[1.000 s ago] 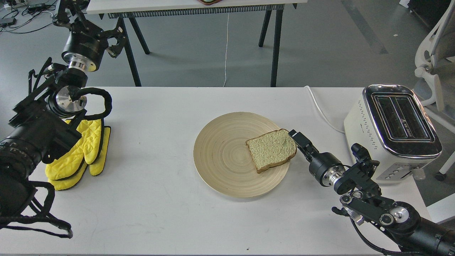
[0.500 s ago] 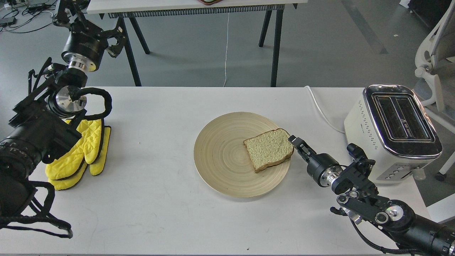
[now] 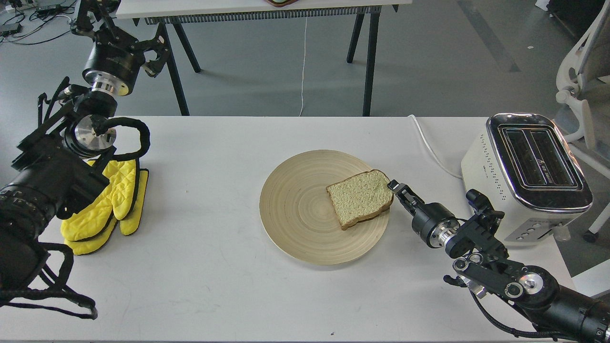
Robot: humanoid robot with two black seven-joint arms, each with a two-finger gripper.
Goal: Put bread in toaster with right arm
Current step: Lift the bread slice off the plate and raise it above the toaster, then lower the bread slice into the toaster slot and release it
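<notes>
Gripping the bread (image 3: 360, 198) at its 3 o'clock crust edge, the right gripper (image 3: 395, 187) reaches over the wooden plate (image 3: 300, 209). At 3 o'clock stands the toaster (image 3: 526, 176). At 10 o'clock, the left gripper (image 3: 155, 55) hangs off-table, its fingers indistinct.

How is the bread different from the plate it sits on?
The bread is a small squarish slice with a rounded top; the wooden plate is a much bigger circle. The bread has a spongy crumb and a brown crust; the plate is smooth with ring lines. The right gripper is at the bread's edge, not at the plate's middle. Both are pale tan.
</notes>
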